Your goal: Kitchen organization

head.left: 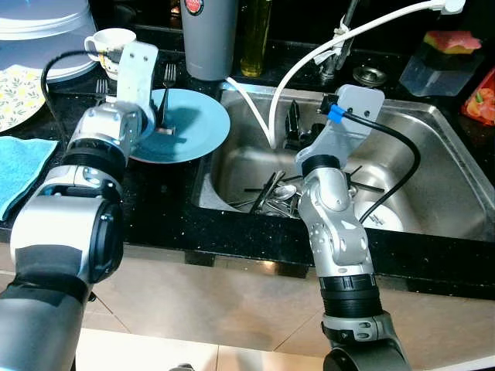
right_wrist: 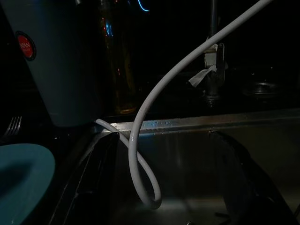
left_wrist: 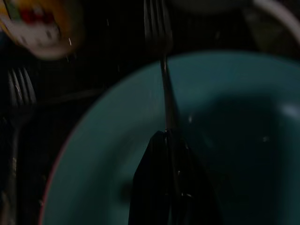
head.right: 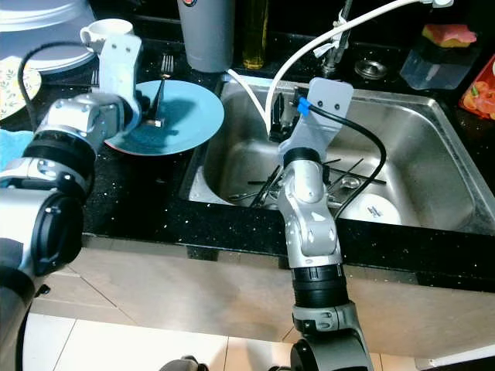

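Observation:
A blue plate (head.left: 193, 131) lies on the black counter left of the sink (head.left: 433, 154). My left gripper (head.left: 162, 124) is over the plate, shut on the handle of a fork (head.left: 166, 89) whose tines reach past the plate's far rim. In the left wrist view the fork (left_wrist: 161, 70) runs out from between my black fingertips (left_wrist: 154, 154) above the plate (left_wrist: 234, 140). My right gripper (head.left: 292, 124) hangs over the sink's left half, open and holding nothing; its fingers (right_wrist: 93, 178) stand wide apart. Several pieces of cutlery (head.left: 271, 197) and a white plate (head.left: 383, 216) lie in the basin.
A white hose (head.left: 286, 85) loops from the faucet (head.left: 332, 58) into the sink beside my right gripper. A grey canister (head.left: 207, 35), oil bottle (head.left: 255, 35) and mug (head.left: 108, 42) stand behind the plate. A second fork (head.left: 100, 85) and a blue towel (head.left: 19, 166) lie to the left.

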`<state>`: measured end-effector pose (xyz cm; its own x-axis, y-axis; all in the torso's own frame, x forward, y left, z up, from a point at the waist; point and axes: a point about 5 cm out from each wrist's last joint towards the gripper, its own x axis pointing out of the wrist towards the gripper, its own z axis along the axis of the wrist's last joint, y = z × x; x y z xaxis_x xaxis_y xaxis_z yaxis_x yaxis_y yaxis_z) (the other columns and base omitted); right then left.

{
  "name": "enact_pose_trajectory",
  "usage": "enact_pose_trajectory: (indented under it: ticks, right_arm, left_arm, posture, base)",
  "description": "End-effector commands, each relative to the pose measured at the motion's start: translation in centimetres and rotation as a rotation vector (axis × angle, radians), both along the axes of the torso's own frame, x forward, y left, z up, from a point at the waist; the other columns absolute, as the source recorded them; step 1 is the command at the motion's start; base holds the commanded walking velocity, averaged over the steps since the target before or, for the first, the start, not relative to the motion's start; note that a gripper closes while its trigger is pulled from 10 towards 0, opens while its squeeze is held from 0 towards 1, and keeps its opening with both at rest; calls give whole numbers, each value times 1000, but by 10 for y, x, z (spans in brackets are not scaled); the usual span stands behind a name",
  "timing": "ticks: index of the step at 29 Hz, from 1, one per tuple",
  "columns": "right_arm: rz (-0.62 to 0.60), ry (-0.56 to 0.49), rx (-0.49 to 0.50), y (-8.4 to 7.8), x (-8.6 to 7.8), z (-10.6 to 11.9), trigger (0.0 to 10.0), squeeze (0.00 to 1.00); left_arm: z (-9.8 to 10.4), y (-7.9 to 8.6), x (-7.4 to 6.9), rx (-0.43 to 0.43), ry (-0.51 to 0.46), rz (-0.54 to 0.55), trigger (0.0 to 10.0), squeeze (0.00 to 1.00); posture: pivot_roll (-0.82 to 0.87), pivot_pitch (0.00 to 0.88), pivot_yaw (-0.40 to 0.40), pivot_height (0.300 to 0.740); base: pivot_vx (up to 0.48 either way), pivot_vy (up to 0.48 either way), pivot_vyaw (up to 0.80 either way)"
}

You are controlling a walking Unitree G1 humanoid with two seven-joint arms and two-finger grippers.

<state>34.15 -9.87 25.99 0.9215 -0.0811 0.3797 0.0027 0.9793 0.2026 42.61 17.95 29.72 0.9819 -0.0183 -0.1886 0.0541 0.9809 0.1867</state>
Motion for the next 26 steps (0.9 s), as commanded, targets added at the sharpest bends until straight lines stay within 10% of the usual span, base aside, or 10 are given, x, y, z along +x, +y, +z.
enact_pose_trajectory:
  ticks: [1, 6, 7, 26]
  right_arm:
    - [5, 0, 10, 2, 1, 1, 10000, 0]
    - [11, 0, 9, 3, 0, 0, 10000, 0]
    - [11, 0, 9, 4, 0, 0, 10000, 0]
    - [11, -3, 9, 4, -1, 0, 10000, 0]
  left_arm:
    - [10, -8, 1, 13, -37, -19, 10000, 1000]
    - [12, -17, 2, -7, -46, -30, 10000, 1000]
    - [10, -19, 2, -12, -37, -37, 10000, 0]
    - [-38, 2, -2, -92, 157, 175, 10000, 0]
  posture:
    - [294, 117, -20, 740]
    - [287, 110, -18, 740]
    - [287, 109, -17, 740]
    - [280, 105, -10, 740]
  base:
    - [0, 0, 0]
    - [0, 0, 0]
    - [0, 0, 0]
    - [0, 0, 0]
